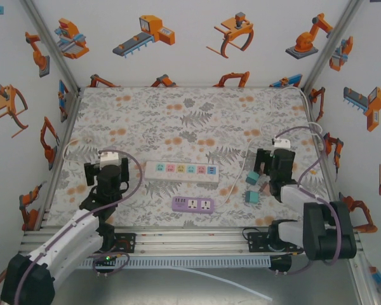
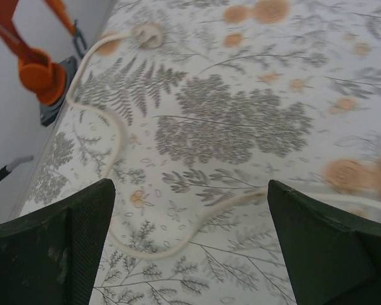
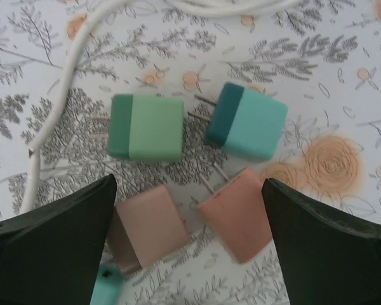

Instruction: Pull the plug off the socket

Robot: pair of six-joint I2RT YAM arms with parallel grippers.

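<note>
The right gripper (image 3: 189,180) hangs open, and the green plug (image 3: 146,127) at its eleven o'clock looks light, rigid and smooth, best pinched across its flat sides.

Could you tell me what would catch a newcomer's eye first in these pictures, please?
Probably the loose plugs lying on the floral tablecloth at the right, below the open right gripper: a green plug, a teal plug and two pinkish-brown plugs. Next comes the white power strip with pastel sockets at the table's centre, with the purple power strip just nearer the arms.
</note>
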